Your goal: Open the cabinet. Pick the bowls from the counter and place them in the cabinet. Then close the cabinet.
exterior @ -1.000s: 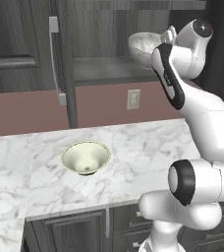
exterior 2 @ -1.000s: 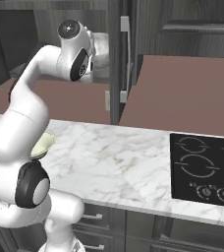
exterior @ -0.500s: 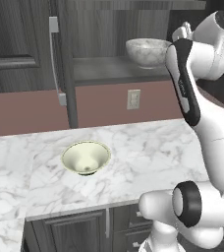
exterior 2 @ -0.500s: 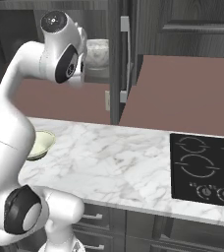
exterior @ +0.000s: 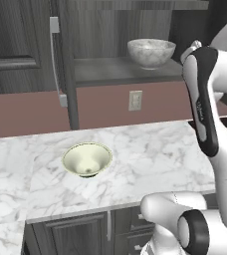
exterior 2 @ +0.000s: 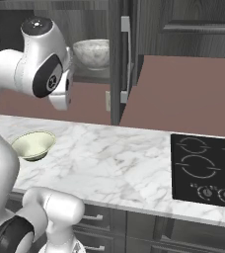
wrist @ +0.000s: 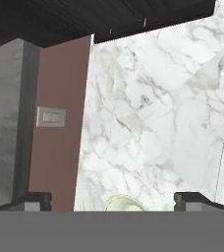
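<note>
The cabinet [exterior: 116, 70] stands open, its left door [exterior: 60, 60] swung out edge-on with its silver handle showing. On its lower shelf sits the marbled grey-white bowl [exterior: 151, 52], also in the right base view [exterior 2: 91, 53]. The cream bowl [exterior: 87, 159] rests on the white marble counter [exterior: 155, 149], near its left part [exterior 2: 33, 145]. My gripper [wrist: 113, 201] is open and empty, its fingertips [wrist: 34, 201] wide apart, looking down at the counter with the cream bowl's rim [wrist: 124, 204] just between them. The arm [exterior: 201, 99] hangs outside the cabinet, right of the shelf.
A wall outlet [exterior: 135, 100] sits on the brown backsplash under the cabinet. The black cooktop [exterior 2: 206, 168] lies at the counter's right. The open right door [exterior 2: 126, 59] juts out over the counter. Low dark cabinets [exterior: 75, 231] run below the front edge.
The hand has drawn back from the marbled bowl and out of the cabinet, moving to the right. The bowl stays on the shelf. The cream bowl has not moved.
</note>
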Robot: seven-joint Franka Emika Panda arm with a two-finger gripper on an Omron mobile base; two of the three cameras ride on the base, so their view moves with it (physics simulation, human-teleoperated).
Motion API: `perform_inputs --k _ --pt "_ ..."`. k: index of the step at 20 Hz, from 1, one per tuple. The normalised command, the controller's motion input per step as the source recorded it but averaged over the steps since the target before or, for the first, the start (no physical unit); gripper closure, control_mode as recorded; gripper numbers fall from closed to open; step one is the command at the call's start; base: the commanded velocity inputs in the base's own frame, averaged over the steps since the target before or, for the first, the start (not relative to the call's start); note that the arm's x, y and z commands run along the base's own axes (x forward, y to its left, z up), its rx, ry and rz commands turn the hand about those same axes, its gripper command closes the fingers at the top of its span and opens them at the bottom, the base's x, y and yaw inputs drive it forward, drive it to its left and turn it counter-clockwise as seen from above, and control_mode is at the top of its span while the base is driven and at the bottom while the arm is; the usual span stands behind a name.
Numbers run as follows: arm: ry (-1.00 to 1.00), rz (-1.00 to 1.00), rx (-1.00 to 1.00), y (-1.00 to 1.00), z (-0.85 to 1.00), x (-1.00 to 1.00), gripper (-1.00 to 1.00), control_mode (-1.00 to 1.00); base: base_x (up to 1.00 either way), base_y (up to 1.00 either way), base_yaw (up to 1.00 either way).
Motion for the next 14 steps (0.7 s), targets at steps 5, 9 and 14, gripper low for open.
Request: perform_inputs --k 5,9,14 --pt "0.19 0.23 0.0 0.41 -0.53 -0.91 -1.0 -1.0 0.0 0.0 0.0" --pt "0.13 0.22 0.02 0.49 -0.61 -0.7 -1.0 -1.0 0.0 0.0 0.0" --pt "0.14 0.2 0.05 0.48 -0.59 -0.45 -1.0 -1.0 0.0 0.0 0.0"
